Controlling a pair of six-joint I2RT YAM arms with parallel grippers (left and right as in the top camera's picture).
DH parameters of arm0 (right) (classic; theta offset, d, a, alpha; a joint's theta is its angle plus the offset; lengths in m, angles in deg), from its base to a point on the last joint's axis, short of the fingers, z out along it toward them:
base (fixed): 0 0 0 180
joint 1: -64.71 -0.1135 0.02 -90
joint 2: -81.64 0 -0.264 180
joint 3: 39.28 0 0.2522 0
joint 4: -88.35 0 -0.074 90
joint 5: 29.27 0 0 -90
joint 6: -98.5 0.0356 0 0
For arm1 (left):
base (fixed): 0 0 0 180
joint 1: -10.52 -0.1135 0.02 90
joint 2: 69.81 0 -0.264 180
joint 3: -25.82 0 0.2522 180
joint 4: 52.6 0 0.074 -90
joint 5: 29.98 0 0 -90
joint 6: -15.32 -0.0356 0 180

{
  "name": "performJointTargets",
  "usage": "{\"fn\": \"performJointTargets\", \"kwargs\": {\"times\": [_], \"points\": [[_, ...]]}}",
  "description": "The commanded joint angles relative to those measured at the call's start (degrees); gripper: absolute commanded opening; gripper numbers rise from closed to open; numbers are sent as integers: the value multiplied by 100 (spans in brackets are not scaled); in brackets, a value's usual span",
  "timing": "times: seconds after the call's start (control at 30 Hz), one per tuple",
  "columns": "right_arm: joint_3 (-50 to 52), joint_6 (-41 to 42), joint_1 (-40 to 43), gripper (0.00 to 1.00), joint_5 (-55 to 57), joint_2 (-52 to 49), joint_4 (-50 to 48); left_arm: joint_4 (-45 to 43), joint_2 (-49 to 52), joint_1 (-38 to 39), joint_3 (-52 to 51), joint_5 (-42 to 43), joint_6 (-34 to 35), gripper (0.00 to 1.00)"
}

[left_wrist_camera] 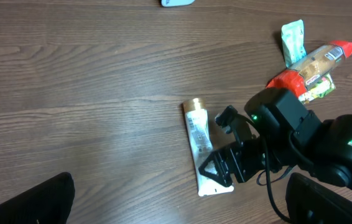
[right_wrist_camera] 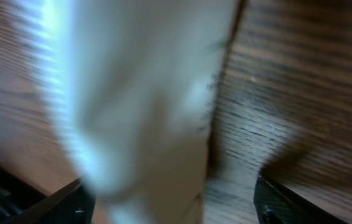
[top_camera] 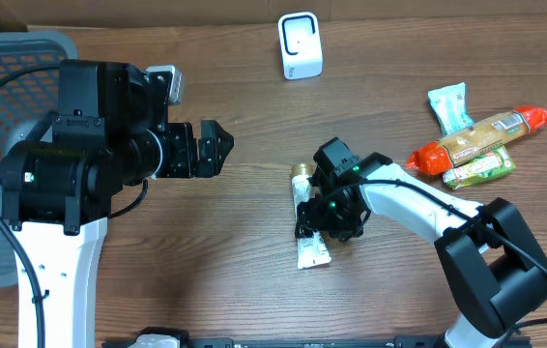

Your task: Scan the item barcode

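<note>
The item, a white tube with a gold cap [top_camera: 302, 188], lies flat on the wooden table, cap pointing away from me. My right gripper [top_camera: 330, 217] is down over its lower half, jaws open and straddling it. In the right wrist view the tube [right_wrist_camera: 145, 93] is a white blur between the dark fingers [right_wrist_camera: 64, 205], nearer the left one. From the left wrist view, the tube [left_wrist_camera: 198, 132] and the right gripper [left_wrist_camera: 229, 165] sit low and centre-right. My left gripper [top_camera: 217, 147] hovers open and empty to the left. A white scanner [top_camera: 300, 45] stands at the back.
Snack packets lie at the right: an orange-ended bar [top_camera: 481, 140], a teal sachet [top_camera: 449, 106] and a green pack [top_camera: 479, 169]. A grey mesh basket [top_camera: 3, 58] fills the left edge, partly under the left arm.
</note>
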Motion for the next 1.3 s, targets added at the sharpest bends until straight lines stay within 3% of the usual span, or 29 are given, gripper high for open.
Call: {"fn": "performJointTargets", "kwargs": {"times": [0.0, 0.07, 0.2, 0.3, 0.4, 0.8, 1.27], "points": [[258, 295, 2, 76, -68, 59, -225, -4, 11, 46, 17, 48, -127, 100], [286, 367, 2, 68, -63, 59, -302, -4, 11, 46, 17, 48, -127, 100], [286, 380, 2, 27, -210, 59, -511, -4, 11, 46, 17, 48, -127, 99], [286, 398, 9, 4, -240, 59, -584, -4, 11, 46, 17, 48, -127, 100], [260, 334, 125, 4, -601, 83, -719, -4, 11, 46, 17, 48, -127, 100], [-59, -1314, 1644, 4, -3215, 1379, -791, -4, 11, 46, 17, 48, -127, 99], [-723, -1309, 1926, 4, -3316, 2750, -166, -4, 11, 46, 17, 48, -127, 99]]}}
